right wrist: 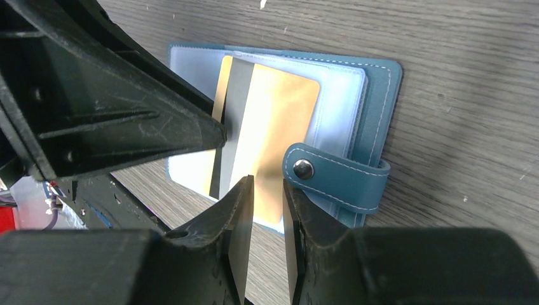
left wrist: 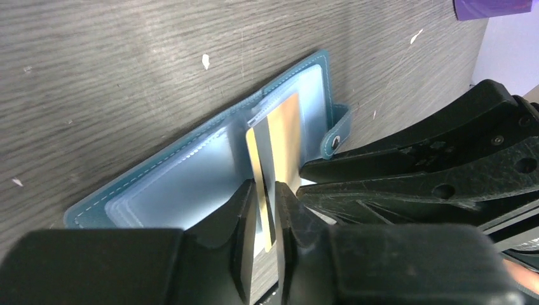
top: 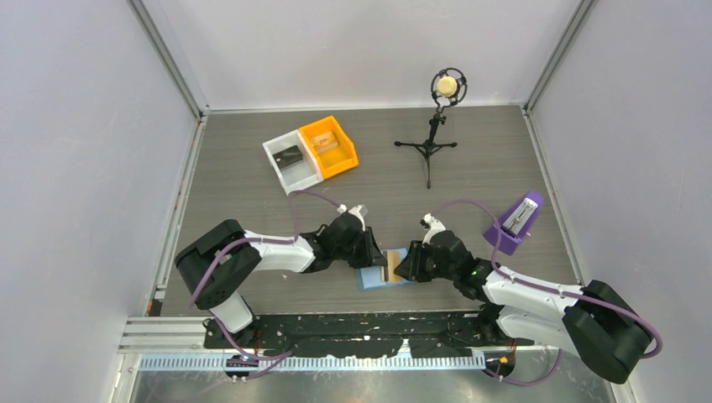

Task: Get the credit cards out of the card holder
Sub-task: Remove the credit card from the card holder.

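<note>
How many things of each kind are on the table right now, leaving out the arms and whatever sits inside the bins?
Bins: 2 (white bin, orange bin)
Card holder: 1
Gold card: 1
Purple stand: 1
Microphone on tripod: 1
Total: 6

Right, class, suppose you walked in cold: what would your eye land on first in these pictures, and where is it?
First, the left gripper and right gripper tip to tip over the open blue card holder at the near middle, a gold credit card showing inside it. The left gripper's fingers sit either side of that card's edge. Behind, the orange bin glows toward the far left, the purple stand at the right.
</note>
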`<state>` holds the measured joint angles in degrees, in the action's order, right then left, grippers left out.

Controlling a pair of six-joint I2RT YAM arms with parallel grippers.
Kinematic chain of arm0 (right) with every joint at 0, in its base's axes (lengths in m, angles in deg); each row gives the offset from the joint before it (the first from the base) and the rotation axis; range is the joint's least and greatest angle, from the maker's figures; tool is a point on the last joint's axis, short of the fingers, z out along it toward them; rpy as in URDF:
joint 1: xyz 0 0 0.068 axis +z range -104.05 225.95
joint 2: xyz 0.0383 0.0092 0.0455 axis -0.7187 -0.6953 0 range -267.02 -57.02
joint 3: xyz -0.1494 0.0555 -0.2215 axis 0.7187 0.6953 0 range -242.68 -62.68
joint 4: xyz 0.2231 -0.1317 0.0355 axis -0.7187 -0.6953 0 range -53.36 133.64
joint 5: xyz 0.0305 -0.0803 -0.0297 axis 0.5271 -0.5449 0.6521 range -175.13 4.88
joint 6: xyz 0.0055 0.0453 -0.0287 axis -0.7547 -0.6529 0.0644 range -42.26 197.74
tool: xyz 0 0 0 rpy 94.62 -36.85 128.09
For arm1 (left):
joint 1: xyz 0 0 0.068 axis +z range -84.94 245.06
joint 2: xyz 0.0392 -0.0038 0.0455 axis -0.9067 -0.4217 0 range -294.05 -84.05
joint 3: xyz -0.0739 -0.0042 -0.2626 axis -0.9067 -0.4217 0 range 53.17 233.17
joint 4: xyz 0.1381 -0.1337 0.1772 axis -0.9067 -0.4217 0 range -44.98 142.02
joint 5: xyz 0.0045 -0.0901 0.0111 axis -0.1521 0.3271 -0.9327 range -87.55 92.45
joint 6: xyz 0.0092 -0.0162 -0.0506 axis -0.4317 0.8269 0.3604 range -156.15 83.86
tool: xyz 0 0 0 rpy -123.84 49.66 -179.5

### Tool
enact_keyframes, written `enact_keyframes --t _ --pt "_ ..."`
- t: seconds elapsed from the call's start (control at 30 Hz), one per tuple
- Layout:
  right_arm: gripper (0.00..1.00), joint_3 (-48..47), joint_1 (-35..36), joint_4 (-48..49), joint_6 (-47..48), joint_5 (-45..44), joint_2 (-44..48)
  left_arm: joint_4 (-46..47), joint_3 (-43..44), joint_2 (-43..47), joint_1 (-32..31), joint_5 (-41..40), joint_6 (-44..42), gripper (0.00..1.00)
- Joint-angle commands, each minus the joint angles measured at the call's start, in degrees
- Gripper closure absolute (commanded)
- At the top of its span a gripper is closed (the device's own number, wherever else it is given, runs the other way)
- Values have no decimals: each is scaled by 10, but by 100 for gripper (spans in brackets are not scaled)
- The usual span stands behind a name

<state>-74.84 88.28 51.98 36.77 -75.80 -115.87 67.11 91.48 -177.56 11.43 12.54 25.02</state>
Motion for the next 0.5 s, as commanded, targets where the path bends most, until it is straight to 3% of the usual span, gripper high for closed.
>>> enact_keyframes --t 0.0,0.1,0.47 --pt "70 11 5 -3 -4 -5 3 25 1 7 -8 -6 6 87" --pt "70 11 5 -6 -5 -11 6 22 -6 15 -8 -8 16 100" --pt "71 11 4 -19 -12 -34 20 -24 -19 45 14 6 14 100"
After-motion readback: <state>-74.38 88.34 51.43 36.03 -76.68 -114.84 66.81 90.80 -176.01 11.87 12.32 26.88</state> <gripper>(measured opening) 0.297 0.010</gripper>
